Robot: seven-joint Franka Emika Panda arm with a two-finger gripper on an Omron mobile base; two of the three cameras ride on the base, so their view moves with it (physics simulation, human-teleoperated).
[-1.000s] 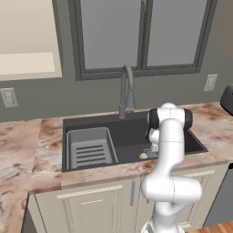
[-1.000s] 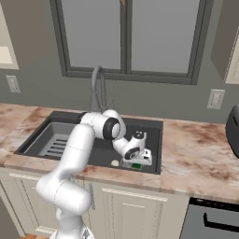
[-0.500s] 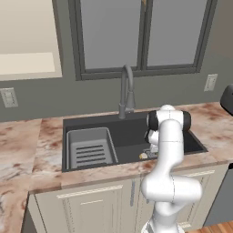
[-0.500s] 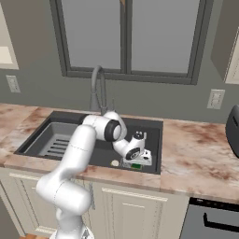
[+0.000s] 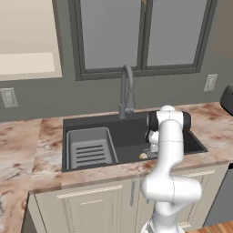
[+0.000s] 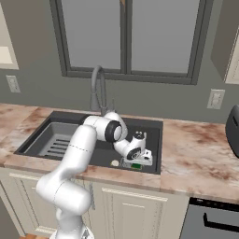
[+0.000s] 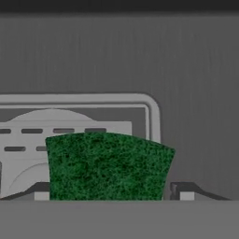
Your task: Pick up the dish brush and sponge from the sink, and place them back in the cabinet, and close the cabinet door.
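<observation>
The sponge (image 7: 107, 165), dark green on top, lies flat on the floor of the black sink (image 5: 132, 134) near its front wall, and its green corner (image 6: 136, 166) shows under my hand. My gripper (image 6: 137, 161) reaches down into the basin and stands astride the sponge. In the hand view my gripper (image 7: 114, 195) has one fingertip (image 7: 42, 195) against each short side of the sponge. The dish brush (image 6: 115, 163) lies just left of it, its pale cream end (image 5: 143, 155) beside my forearm. The cabinet (image 5: 27, 41) stands open up on the left wall. The cabinet door is out of view.
A light grey ribbed drainer tray (image 5: 88, 148) fills the sink's left half. The arched grey faucet (image 5: 126, 88) rises behind the basin under the window. Marble counter (image 6: 196, 149) runs on both sides, with a dark appliance (image 6: 233, 128) at the far right.
The arm and the things in the sink keep their places. The jaws have drawn in slightly against the sponge.
</observation>
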